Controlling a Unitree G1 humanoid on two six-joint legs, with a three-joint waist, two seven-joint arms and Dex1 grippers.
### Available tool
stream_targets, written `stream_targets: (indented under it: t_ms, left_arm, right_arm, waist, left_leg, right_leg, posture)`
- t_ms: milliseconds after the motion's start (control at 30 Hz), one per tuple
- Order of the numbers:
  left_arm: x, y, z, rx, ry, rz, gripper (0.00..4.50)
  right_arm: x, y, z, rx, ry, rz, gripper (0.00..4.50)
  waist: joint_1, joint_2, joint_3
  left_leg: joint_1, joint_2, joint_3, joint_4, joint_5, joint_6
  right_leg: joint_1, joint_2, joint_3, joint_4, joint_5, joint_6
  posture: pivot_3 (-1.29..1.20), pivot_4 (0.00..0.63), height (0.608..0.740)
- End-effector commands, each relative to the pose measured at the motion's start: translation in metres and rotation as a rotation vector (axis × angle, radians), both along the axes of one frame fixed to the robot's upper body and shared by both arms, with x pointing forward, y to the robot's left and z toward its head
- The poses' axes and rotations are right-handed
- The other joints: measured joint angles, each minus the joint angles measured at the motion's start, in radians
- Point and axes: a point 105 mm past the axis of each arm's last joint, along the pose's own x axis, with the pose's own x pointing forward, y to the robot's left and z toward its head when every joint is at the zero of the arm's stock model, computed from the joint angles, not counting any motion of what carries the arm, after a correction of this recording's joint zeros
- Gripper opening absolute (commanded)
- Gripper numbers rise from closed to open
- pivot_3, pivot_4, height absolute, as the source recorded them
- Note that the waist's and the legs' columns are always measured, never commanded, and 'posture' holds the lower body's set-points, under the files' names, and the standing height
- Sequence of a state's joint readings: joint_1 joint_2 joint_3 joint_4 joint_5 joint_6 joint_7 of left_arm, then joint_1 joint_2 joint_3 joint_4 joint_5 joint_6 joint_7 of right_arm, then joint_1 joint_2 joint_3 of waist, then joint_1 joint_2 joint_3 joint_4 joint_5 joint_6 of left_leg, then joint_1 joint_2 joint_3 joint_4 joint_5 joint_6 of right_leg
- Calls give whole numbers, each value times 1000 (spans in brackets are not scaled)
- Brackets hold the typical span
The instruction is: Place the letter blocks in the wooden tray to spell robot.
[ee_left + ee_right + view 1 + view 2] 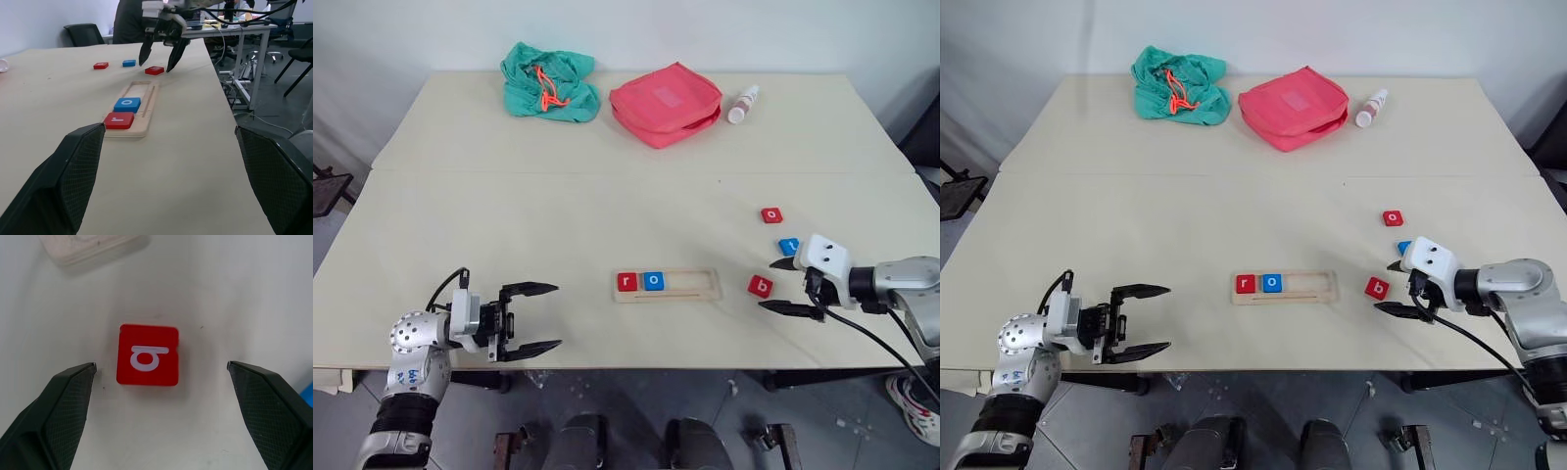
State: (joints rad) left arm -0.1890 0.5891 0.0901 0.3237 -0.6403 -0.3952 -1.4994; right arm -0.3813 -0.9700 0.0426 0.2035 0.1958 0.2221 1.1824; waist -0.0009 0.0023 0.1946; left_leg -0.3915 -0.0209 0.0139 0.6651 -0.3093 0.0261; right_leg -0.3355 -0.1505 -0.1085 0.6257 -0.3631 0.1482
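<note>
The wooden tray (667,285) lies near the table's front edge, with a red "r" block (626,282) and a blue "o" block (653,281) side by side at its left end. A red "b" block (760,286) lies flat on the table right of the tray. My right gripper (783,285) hovers open just right of it, and the right wrist view has the "b" block (147,354) between the open fingers. Farther back lie a blue block (788,246) and a red block (771,215). My left gripper (540,318) is open and empty, left of the tray.
At the table's far side lie a green cloth bag (549,81), a pink pouch (666,103) and a small white bottle (742,104). The table's front edge runs just below both grippers.
</note>
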Motion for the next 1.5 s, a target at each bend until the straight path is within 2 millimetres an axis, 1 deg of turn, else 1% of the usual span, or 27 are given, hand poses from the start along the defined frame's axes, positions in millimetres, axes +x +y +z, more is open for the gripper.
stream_targets:
  t_ms: [33, 100, 167, 367, 400, 533, 567, 600, 667, 700, 767, 833, 933, 1033, 1200, 1333, 1500]
  left_arm:
    - [-4, 2, 7, 8, -35, 5, 4500]
    - [-5, 2, 7, 7, -34, 8, 4500]
    - [-5, 1, 6, 6, -33, 10, 4500]
    - [-2, 0, 7, 3, -34, 15, 4500]
    - [-1, -1, 7, 3, -34, 14, 4500]
    - [2, -2, 7, 1, -35, 10, 4500]
    - [4, -2, 7, 1, -36, 9, 4500]
    - [5, -2, 7, 1, -36, 6, 4500]
    - [7, -3, 8, 1, -38, -1, 4500]
    - [9, -4, 8, 0, -39, -2, 4500]
    - [10, -5, 8, -2, -43, -4, 4500]
    - [12, -5, 8, -2, -45, -4, 4500]
    - [12, -5, 7, -2, -48, -4, 4500]
    - [11, -5, 7, -4, -52, -1, 4500]
    - [10, -7, 6, -6, -56, -1, 4500]
    - [7, -7, 5, -9, -60, 5, 4500]
    - [6, -7, 5, -10, -62, 11, 4500]
  right_arm:
    - [1, 5, 1, -1, -3, 14, 4477]
    - [2, 6, -2, -5, 3, 3, 4096]
    - [1, 9, -4, -3, 0, 3, 3541]
    - [3, 16, -4, 13, -16, -10, 1535]
    - [3, 17, -1, 15, -27, -7, 1470]
    - [7, 25, 14, 4, -63, 8, 1471]
    - [6, 29, 17, -13, -65, 39, 1471]
    - [7, 34, 23, -22, -75, 59, 1471]
    - [11, 53, 43, 14, -106, 97, 1471]
    - [12, 58, 48, 23, -111, 101, 1471]
    - [13, 73, 53, -6, -87, 145, 1471]
    - [13, 83, 54, -18, -60, 165, 1471]
    - [10, 105, 53, -9, -28, 244, 1471]
    - [9, 121, 47, -11, -8, 297, 1471]
    - [12, 131, 38, -26, 3, 330, 1471]
    - [15, 146, 35, -26, 2, 381, 1471]
    - [17, 153, 32, -33, 3, 414, 1471]
  waist:
    - [0, 0, 0]
    - [0, 0, 0]
    - [-1, 0, 0]
    - [-1, 0, 0]
    - [-1, 0, 0]
    - [-1, 0, 0]
    - [-1, 0, 0]
    - [-1, 0, 0]
    - [-1, 0, 0]
    - [-3, 0, 0]
    - [-3, 0, 0]
    - [-2, 0, 0]
    - [1, 0, 0]
    - [-1, 0, 0]
    - [-2, 0, 0]
    - [-4, 0, 0]
    - [-5, 0, 0]
  left_leg:
    - [0, 0, 0, 0, 0, 0]
    - [0, 0, 0, 0, 0, 0]
    - [0, 0, 0, 0, 0, 0]
    - [1, 0, 0, 1, 0, 0]
    - [1, 0, 0, 1, 0, 0]
    - [1, 0, 0, 1, 0, 0]
    - [1, 0, 1, 1, 0, 0]
    - [1, 0, 1, 1, 0, 0]
    - [0, 0, 1, 0, 0, 0]
    - [0, 0, 1, 0, 0, 0]
    - [0, 0, 1, 0, 0, 0]
    - [0, 1, 0, 0, 0, -1]
    - [0, 0, -1, 0, 0, -1]
    - [-3, -1, -2, 0, 0, -1]
    - [-3, -1, -2, 1, 0, -1]
    - [-3, 0, -2, 1, 0, -1]
    - [-3, 0, -1, 1, 0, -1]
  right_leg:
    - [0, 0, 0, 0, 0, 0]
    - [0, 0, 0, 0, 0, 0]
    - [0, 0, 0, 0, 0, 0]
    - [1, 0, 0, 0, 0, 0]
    - [1, 0, 0, 0, 0, 0]
    - [1, 0, 0, 0, 0, 0]
    - [0, 0, 0, 0, 0, 0]
    - [0, 0, 0, 0, 0, 0]
    - [0, 0, 0, 0, 0, 0]
    - [-1, 0, 1, 0, 0, 0]
    - [-1, 0, 1, 0, 0, 0]
    - [-1, 1, 0, 0, 0, 0]
    - [-1, 0, 0, 1, 0, 0]
    - [-3, 0, 0, 1, 0, 0]
    - [-3, 0, -1, 1, 0, 0]
    - [-4, 1, -1, 1, 0, 0]
    - [-4, 0, -1, 2, 0, 0]
  posture:
    - [0, 150, 740]
    - [0, 150, 740]
    - [0, 150, 740]
    - [0, 150, 740]
    - [0, 150, 740]
    - [0, 150, 740]
    - [0, 150, 740]
    - [0, 150, 740]
    - [0, 150, 740]
    - [0, 150, 740]
    - [0, 150, 740]
    - [0, 150, 740]
    - [0, 150, 740]
    - [0, 150, 740]
    - [0, 150, 740]
    - [0, 150, 740]
    - [0, 150, 740]
